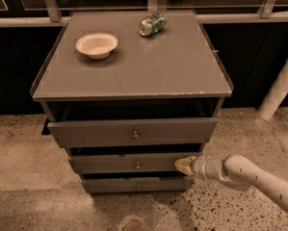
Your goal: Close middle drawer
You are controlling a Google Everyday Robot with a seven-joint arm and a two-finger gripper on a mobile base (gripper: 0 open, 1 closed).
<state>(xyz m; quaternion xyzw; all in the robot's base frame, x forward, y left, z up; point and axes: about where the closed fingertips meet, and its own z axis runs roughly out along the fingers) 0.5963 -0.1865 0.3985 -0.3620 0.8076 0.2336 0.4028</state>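
Note:
A grey cabinet holds three drawers. The middle drawer has a low grey front with a small round knob and stands only slightly out. The top drawer above it is pulled out further. The bottom drawer sits below. My gripper comes in from the right on a white arm, and its tan fingertips touch the right end of the middle drawer's front.
On the cabinet top sit a cream bowl and a green can lying on its side. A white post stands at the right. A speckled floor lies around the cabinet, with a dark railing behind.

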